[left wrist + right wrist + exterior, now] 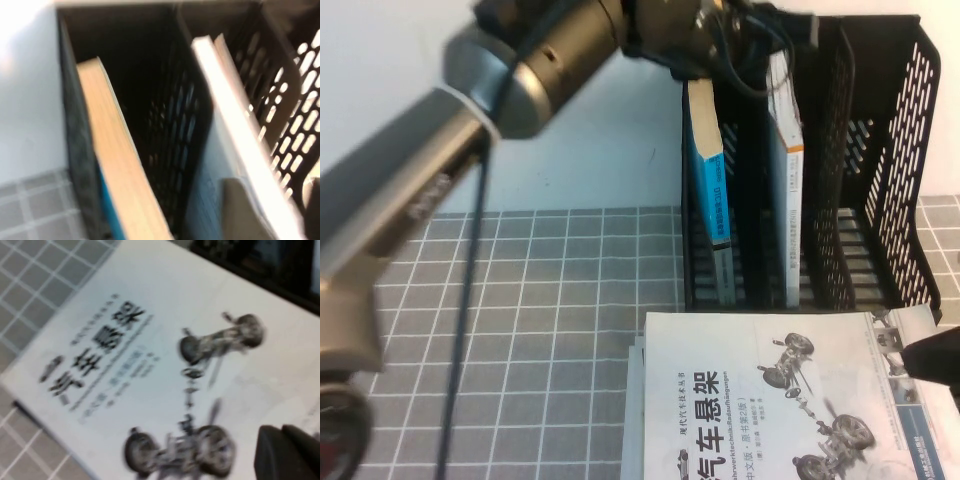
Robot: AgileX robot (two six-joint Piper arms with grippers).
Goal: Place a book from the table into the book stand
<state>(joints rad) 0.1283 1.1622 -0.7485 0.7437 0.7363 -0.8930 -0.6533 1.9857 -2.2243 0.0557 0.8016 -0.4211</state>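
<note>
White book (760, 400) with car-chassis drawings and black Chinese title lying flat, cover up, on the grey gridded worktop (540, 330), near edge, right in front of the book stand (880, 150). Sits on top of at least one more book, edge of that one poking out along its left side. Same cover fills the right wrist view (150, 355), blurred.

Right claw (932, 355) at the far right corner of the white book, only a dark tip in view against a pale tab just beside it; dark fingertip (280, 455) over the cover in the wrist view. Fingers pressed together. Touching the cover or just above it: cannot tell.

Book stand black, perforated walls, upright dividers, standing beyond the white book from the right claw. Two books already upright inside: blue book (710, 170) with yellowed page edge in the left slot, leaning slightly; white-and-blue book (785, 180) in the next slot. Rightmost slot shows only mesh.

Left claw (730, 30) up over the top of the stand, above the two standing books, body dark with cables. Partly open. Left wrist view looks down into the slots: yellowed page edge (120, 170) of the blue book, white page edge (235, 125) of the other.
</note>
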